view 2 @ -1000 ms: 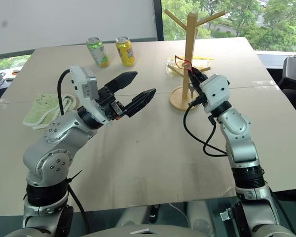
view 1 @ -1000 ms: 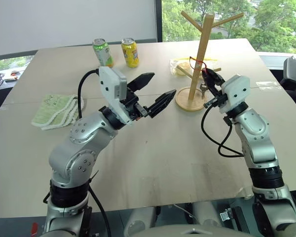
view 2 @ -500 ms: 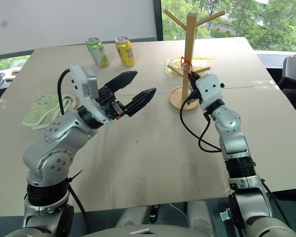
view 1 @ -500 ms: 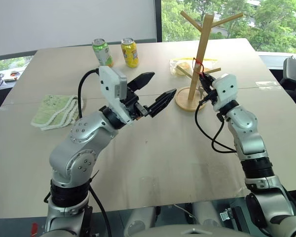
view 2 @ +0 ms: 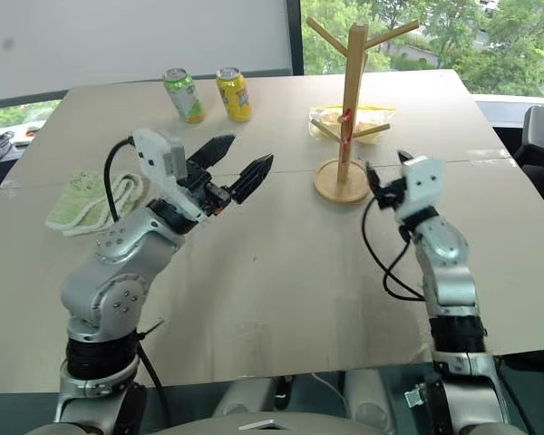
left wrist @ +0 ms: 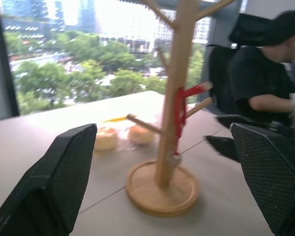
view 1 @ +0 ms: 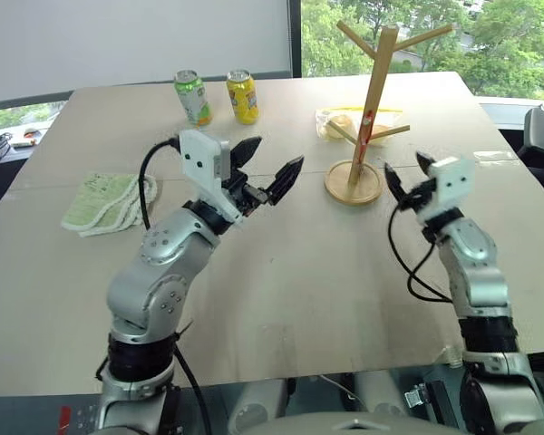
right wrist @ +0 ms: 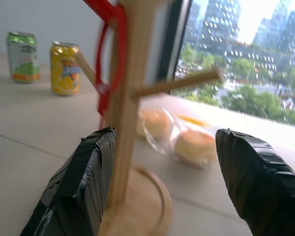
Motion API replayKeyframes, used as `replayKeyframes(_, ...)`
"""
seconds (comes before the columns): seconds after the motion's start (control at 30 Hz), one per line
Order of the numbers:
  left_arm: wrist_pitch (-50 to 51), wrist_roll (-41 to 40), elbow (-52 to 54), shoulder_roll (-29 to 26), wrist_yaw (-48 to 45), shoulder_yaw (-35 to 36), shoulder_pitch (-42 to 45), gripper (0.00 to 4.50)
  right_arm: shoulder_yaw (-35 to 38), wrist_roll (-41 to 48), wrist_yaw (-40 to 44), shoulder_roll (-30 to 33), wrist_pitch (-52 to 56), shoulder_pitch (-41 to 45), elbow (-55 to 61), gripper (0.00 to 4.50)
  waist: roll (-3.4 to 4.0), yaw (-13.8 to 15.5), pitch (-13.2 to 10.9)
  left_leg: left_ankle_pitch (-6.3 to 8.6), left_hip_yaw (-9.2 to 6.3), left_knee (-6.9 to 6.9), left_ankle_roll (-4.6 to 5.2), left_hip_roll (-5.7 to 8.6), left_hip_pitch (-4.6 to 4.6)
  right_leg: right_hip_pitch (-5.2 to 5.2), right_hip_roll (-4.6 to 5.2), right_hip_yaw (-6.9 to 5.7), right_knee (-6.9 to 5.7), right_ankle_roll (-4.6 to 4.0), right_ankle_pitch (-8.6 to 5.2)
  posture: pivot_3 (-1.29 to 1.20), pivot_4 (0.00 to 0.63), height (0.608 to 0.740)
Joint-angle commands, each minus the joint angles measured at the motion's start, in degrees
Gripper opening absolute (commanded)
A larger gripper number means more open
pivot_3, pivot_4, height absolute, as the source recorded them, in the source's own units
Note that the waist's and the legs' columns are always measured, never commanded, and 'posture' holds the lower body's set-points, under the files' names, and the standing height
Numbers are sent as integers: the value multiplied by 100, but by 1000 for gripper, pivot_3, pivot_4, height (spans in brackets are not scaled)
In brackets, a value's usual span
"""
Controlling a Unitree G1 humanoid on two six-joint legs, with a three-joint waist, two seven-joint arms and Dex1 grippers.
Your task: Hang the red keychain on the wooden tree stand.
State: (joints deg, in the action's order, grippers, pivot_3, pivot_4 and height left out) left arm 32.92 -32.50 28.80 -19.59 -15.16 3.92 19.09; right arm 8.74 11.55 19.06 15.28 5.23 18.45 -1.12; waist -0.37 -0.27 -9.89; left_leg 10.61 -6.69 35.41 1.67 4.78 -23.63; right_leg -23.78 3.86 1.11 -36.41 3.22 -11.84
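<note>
Red keychain [left wrist: 180, 109] hangs on the wooden tree stand [view 1: 372, 100].
Both hands empty, fingers apart: right hand [view 1: 406, 174] just beside the stand's base, left hand [view 1: 265, 167] well apart; the key itself is hard to make out.

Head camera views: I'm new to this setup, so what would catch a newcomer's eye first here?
The tall wooden tree stand right of the table's middle, with the red keychain hanging from a peg against its pole. Just right of it is the right gripper, open and empty. The left gripper hovers wide open over the table's middle, with a green can and a yellow can beyond.
</note>
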Motion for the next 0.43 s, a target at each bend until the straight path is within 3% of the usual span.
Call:
replayKeyframes(0.03, -567, 692, -271, 182, 537, 196, -159, 4500, 514, 383, -64, 94, 181, -268, 25, 3427, 0, -18, 0, 0, 1, 0, 0, 0, 1, 0, 0, 0, -3, 0, 0, 0, 150, 740)
replayKeyframes(0.23, -1397, 1540, -901, 564, 1234, 579, -788, 4500, 794, 388, -126, 78, -286, -449, -353, 3427, 4, -60, 2, 1, 19, -8, 1, -5, 14, -1, -2, 15, -7, 0, -1, 0, 150, 740)
replayKeyframes(0.43, -1900, 1749, -1280, 993, 1472, 869, -1499, 4500, 692, 208, -66, 117, -699, -226, -975, 3427, 3, -33, 2, 2, 24, -5, 2, -2, 14, 1, 6, 15, -6, 2, -1, 0, 150, 740)
